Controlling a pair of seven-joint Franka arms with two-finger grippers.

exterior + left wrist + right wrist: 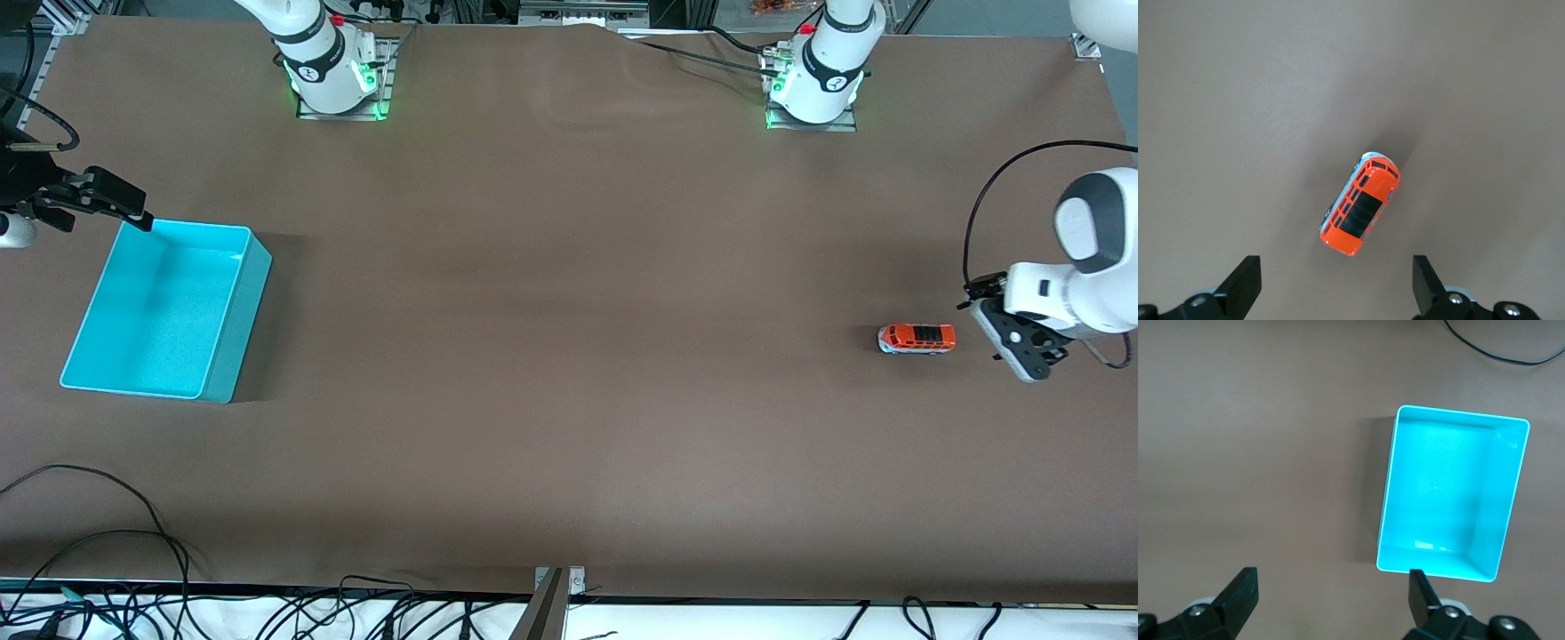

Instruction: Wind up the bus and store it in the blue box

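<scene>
Currently the small orange toy bus with dark roof windows and a silver-grey lower body (pixel 917 339) sits on its wheels on the brown table cover (pixel 569 356), toward the left arm's end of the table, untouched. In the front view its long side runs along the table's length. In the left wrist view the bus (pixel 1360 205) lies at a slant between and ahead of the two dark fingers (pixel 1243 285), touching neither.

The left gripper (pixel 1022 342) hangs in the air just beside the bus, at the left arm's end of the table, jaws spread wide with nothing in them. Its white wrist and a black cable loop show above it in the front view.

The rectangular turquoise plastic bin with straight walls and no lid (pixel 233 329), the blue box, stands on the table cover toward the right arm's end, well apart from the bus. Nothing lies inside; the right wrist view shows its bare floor (pixel 1438 487).

The right gripper (pixel 107 200) hovers over the table at the box corner that lies farthest from the front camera, jaws also wide apart and holding nothing. In the right wrist view its fingers (pixel 1238 597) frame bare table with the box off to one side.

Black cables (pixel 133 551) trail along the table edge nearest the front camera.
</scene>
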